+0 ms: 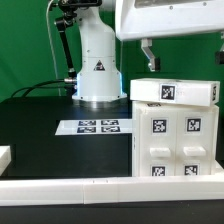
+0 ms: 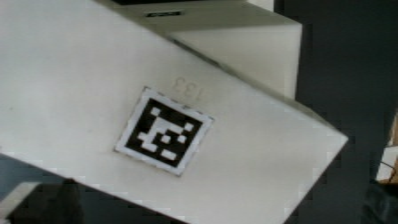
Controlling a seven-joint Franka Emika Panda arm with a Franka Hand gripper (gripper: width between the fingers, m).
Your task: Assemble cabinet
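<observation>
We see the gripper point(image 1: 149, 56) hanging above the cabinet point(image 1: 172, 133), its dark fingers just over the top slab point(image 1: 172, 92) without touching it. The fingers are parted wide, and nothing shows between them. In the wrist view the slab point(image 2: 160, 120) fills the frame, tilted, with one tag point(image 2: 166, 131) on it. The cabinet stands on the black table point(image 1: 45, 140) at the exterior view's right, near the front. The marker board point(image 1: 97, 127) lies to its left, before the robot base point(image 1: 98, 68).
</observation>
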